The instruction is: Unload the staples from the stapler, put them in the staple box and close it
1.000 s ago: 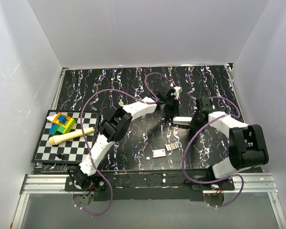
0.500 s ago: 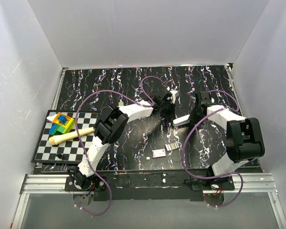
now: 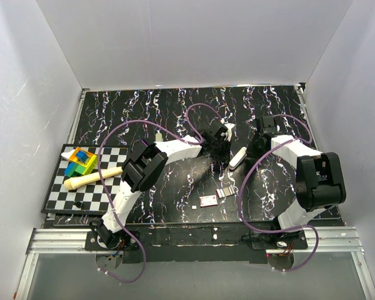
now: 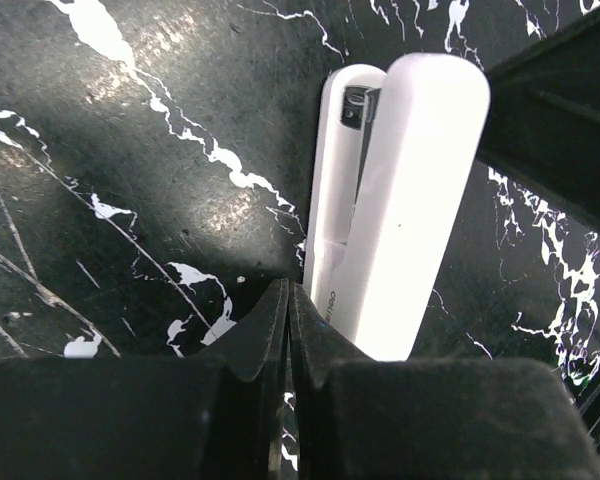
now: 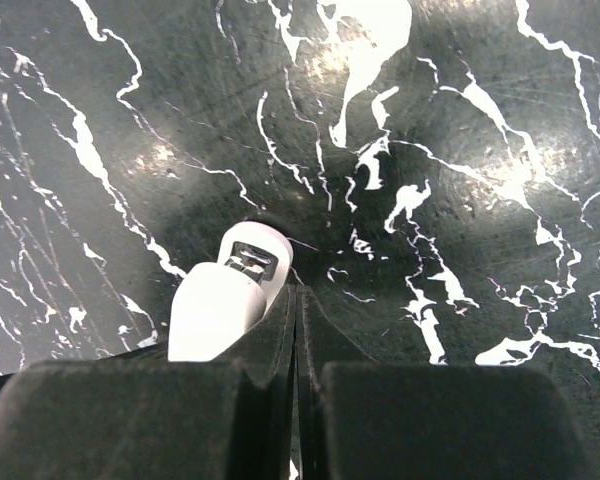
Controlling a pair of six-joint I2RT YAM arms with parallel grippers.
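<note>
The white stapler (image 3: 237, 157) lies closed and slanted on the black marbled table, between my two grippers. In the left wrist view the stapler (image 4: 400, 200) runs away from me, just right of my left gripper (image 4: 288, 298), which is shut and empty. In the right wrist view the stapler's metal-mouthed end (image 5: 225, 295) rests against the left side of my right gripper (image 5: 296, 300), also shut and empty. From above, the left gripper (image 3: 220, 146) is left of the stapler and the right gripper (image 3: 256, 145) is to its right. A short silvery strip of staples (image 3: 224, 192) lies nearer the front.
A small pink-and-white box (image 3: 207, 200) lies beside the staples. A checkerboard (image 3: 87, 194) at the left carries coloured blocks (image 3: 81, 161) and a cream stick (image 3: 94, 178). Purple cables (image 3: 175, 124) loop over both arms. White walls close in the table.
The stapler has swung from lying crosswise to a slant, its right end moving farther away. The right gripper has moved toward the back; the left gripper has shifted slightly nearer.
</note>
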